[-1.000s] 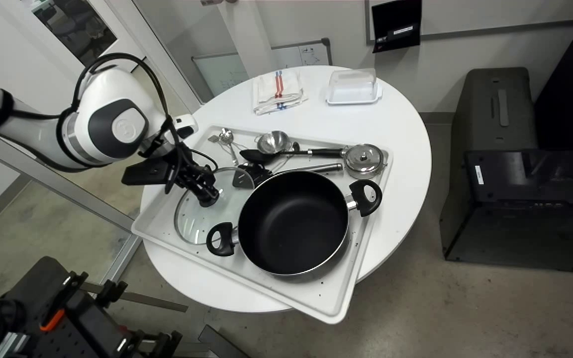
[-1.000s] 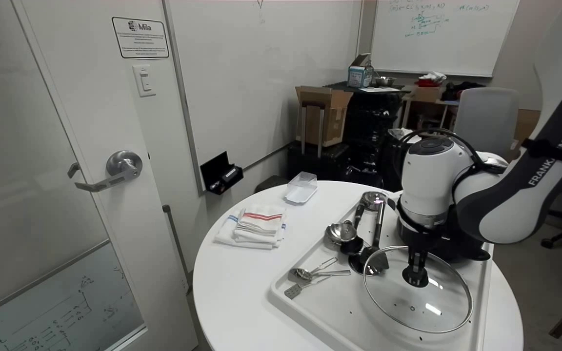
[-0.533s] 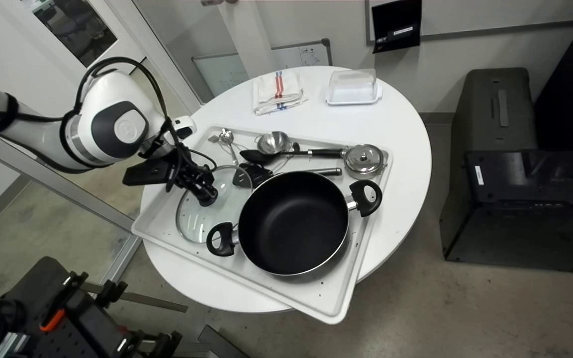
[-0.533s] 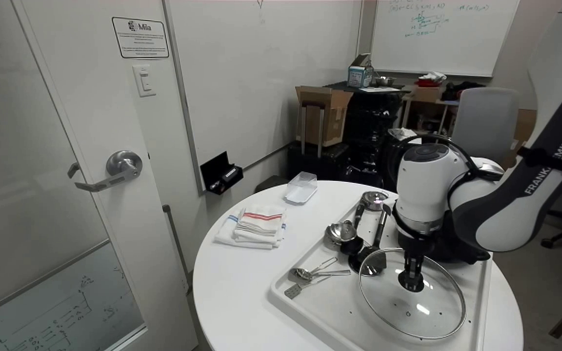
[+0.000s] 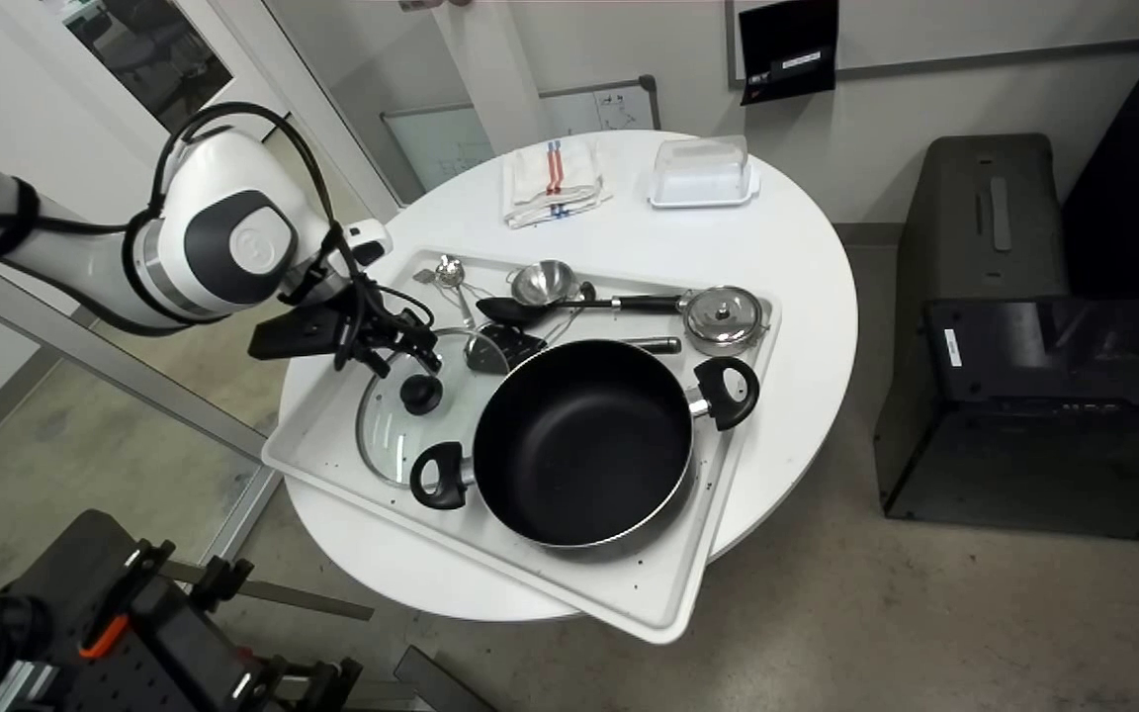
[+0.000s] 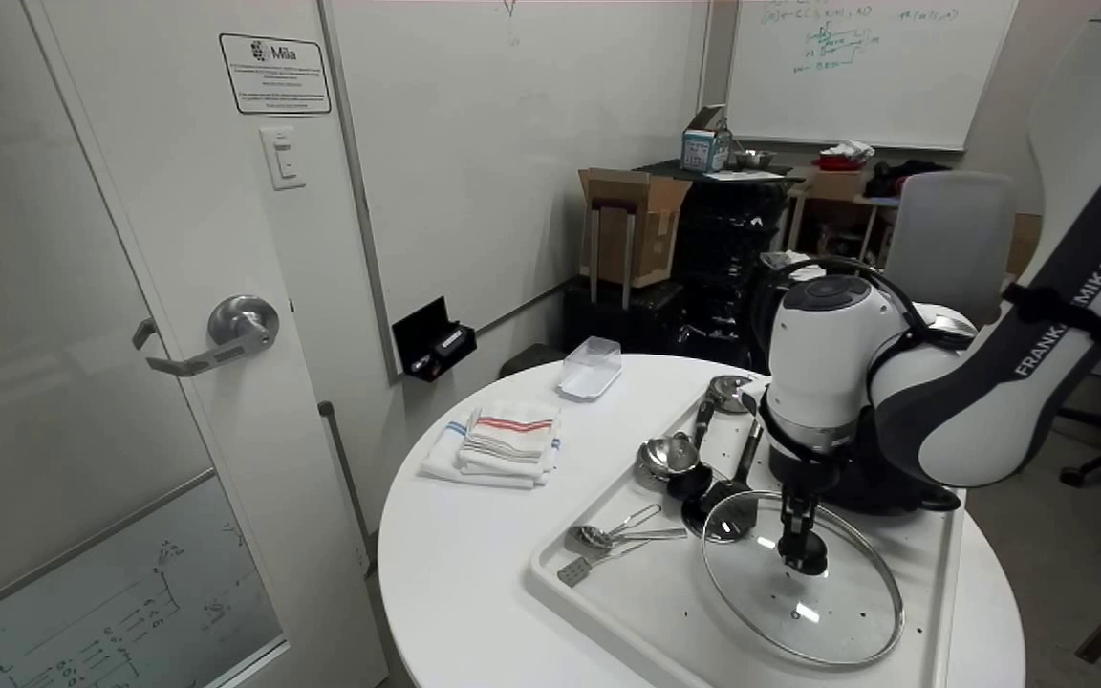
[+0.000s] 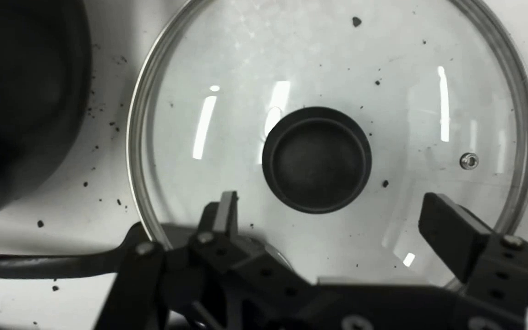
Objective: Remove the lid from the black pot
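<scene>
The lid (image 5: pixel 456 420), clear glass with a thin metal rim, lies on the tray beside the black pot (image 5: pixel 584 445). The pot stands uncovered, and its near handle (image 5: pixel 438 477) overlaps the lid's edge in that exterior view. My gripper (image 7: pixel 329 197) is open over the glass, its fingers wide apart on either side of the dark knob (image 7: pixel 316 160) and clear of it in the wrist view. Nothing is held. In an exterior view the lid (image 6: pixel 751 607) shows nearest the camera, while the arm mostly hides the pot.
On the white tray (image 5: pixel 569 585) lie a black turner (image 5: pixel 505 348) partly under the lid's rim, a strainer (image 5: pixel 544 284), small metal tools (image 5: pixel 450 269) and a small lidded metal pan (image 5: pixel 723 321). Folded towels (image 5: pixel 555 183) and a clear-topped dish (image 5: pixel 701 176) sit farther back.
The gripper was shut on the knob in the earlier frames; its fingers have spread and it has backed off a little. The lid shifted slightly and now rests free of the gripper.
</scene>
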`<state>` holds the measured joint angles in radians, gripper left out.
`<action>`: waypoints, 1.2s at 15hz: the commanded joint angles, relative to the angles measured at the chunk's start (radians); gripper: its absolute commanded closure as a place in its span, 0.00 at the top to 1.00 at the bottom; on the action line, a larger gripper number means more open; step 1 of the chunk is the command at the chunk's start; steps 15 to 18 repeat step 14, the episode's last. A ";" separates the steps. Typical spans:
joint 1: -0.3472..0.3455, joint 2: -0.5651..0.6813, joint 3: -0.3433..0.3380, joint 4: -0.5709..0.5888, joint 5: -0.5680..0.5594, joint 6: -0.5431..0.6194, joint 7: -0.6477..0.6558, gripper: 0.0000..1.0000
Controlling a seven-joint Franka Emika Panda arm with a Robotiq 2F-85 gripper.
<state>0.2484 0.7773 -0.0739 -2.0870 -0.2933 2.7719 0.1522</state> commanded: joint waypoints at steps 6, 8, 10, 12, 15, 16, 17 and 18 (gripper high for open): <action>0.011 -0.001 -0.010 0.001 0.017 0.000 -0.012 1.00; 0.011 0.000 -0.010 0.001 0.017 0.000 -0.012 1.00; 0.011 0.000 -0.010 0.001 0.017 0.000 -0.012 1.00; 0.011 0.000 -0.010 0.001 0.017 0.000 -0.012 1.00; 0.011 0.000 -0.010 0.001 0.017 0.000 -0.012 1.00; 0.011 0.000 -0.010 0.001 0.017 0.000 -0.012 1.00; 0.011 0.000 -0.010 0.001 0.017 0.000 -0.012 1.00; 0.011 0.000 -0.010 0.001 0.017 0.000 -0.012 1.00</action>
